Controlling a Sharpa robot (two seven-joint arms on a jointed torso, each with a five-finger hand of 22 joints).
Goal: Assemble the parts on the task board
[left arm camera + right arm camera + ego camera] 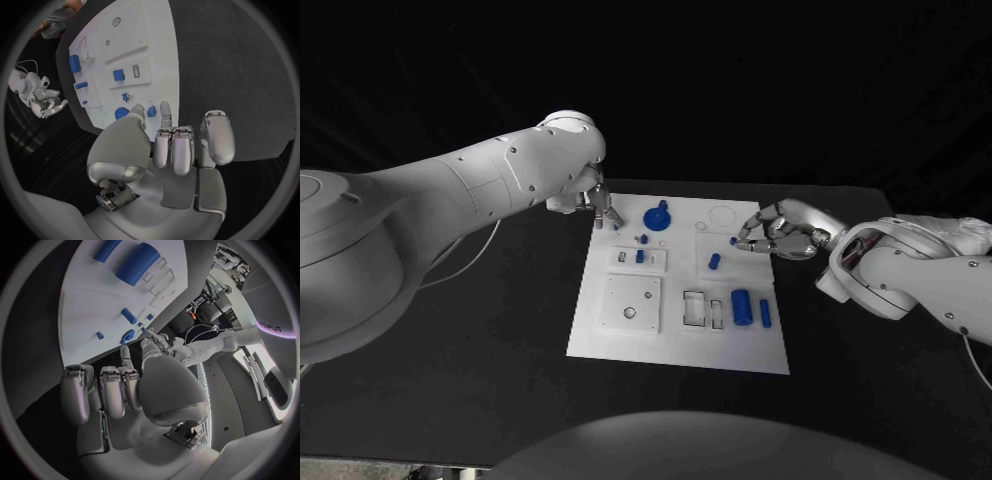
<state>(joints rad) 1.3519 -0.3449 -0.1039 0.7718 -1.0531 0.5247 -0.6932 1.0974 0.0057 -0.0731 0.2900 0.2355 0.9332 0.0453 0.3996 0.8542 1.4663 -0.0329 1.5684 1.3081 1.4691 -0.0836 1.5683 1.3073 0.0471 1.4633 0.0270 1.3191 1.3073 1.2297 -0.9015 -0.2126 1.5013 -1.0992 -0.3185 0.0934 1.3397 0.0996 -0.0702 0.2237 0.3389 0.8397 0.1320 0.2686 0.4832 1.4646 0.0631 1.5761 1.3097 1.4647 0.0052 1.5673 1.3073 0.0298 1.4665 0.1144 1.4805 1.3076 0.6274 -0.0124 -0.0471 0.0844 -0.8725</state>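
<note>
Task board [678, 330], a flat matte white plate, lies in the middle of the black tabletop with its long axis running away from the robot. At the board's near end sit a square recessed panel [632, 303], a pair of rectangular slots [700, 308], then a thick blue cylinder [741, 306] and a thinner blue bar [764, 312], both lying lengthwise along the board. Farther up the board is a short blue peg [714, 261] and, near the far end, a round blue knob [656, 217] with smooth plastic faces. The right hand [782, 234] hovers at the board's far right edge, its metallic fingers curled inward with nothing in them; the short peg lies just toward the board's middle from it, so this hand looks nearer to that peg. The left hand [596, 203] hangs over the board's far left corner, close beside the knob, fingers loosely bent and apart, holding nothing
</note>
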